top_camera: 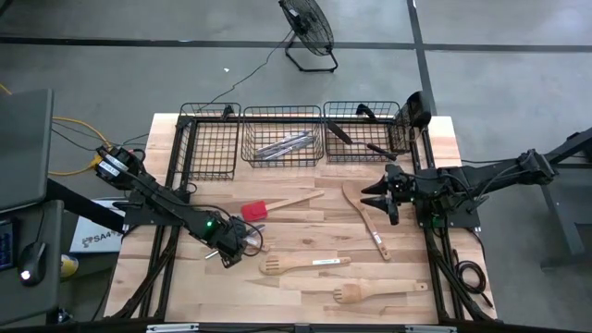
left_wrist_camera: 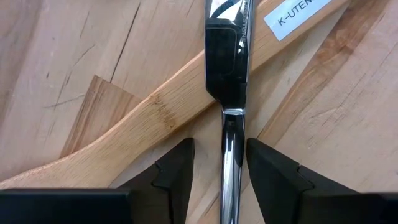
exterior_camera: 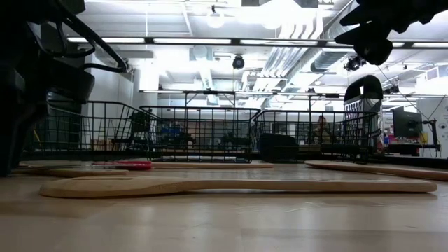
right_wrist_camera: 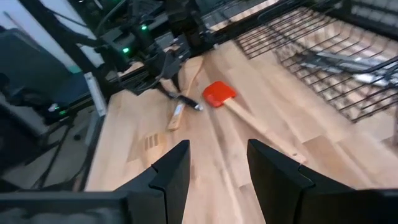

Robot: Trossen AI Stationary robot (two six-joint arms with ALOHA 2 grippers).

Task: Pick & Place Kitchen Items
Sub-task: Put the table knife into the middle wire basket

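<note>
Looking down from the high view, you can see the left claw (top_camera: 242,242) low over the desk (top_camera: 305,305), just on the near side of the red-headed spatula (top_camera: 256,210), while the right claw (top_camera: 384,194) hovers off to that spatula's right, close to a long wooden spoon (top_camera: 365,217). Behind the red spatula, three black wire baskets (top_camera: 282,139) stand in a row; the middle one already holds silver cutlery (top_camera: 285,146) and the right one some black-handled tools (top_camera: 356,139), so part of the sorting looks done. Still out on the desk are the red spatula, the long spoon and two slotted wooden spatulas (top_camera: 301,265) nearer you, so I judge the job roughly half through. From the low view, a wooden utensil (exterior_camera: 231,185) lies flat in front, with the red spatula's head a thin strip behind it on the left and the baskets standing beyond. In the left wrist view, the left claw's fingers (left_wrist_camera: 177,168) stand apart on either side of a silver metal utensil (left_wrist_camera: 227,93) lying across a labelled wooden handle (left_wrist_camera: 155,118); they straddle it but do not yet pinch it. In the right wrist view, the right claw's fingers (right_wrist_camera: 174,168) are spread with nothing between them, looking across at the red spatula and the left arm beyond it.
</note>
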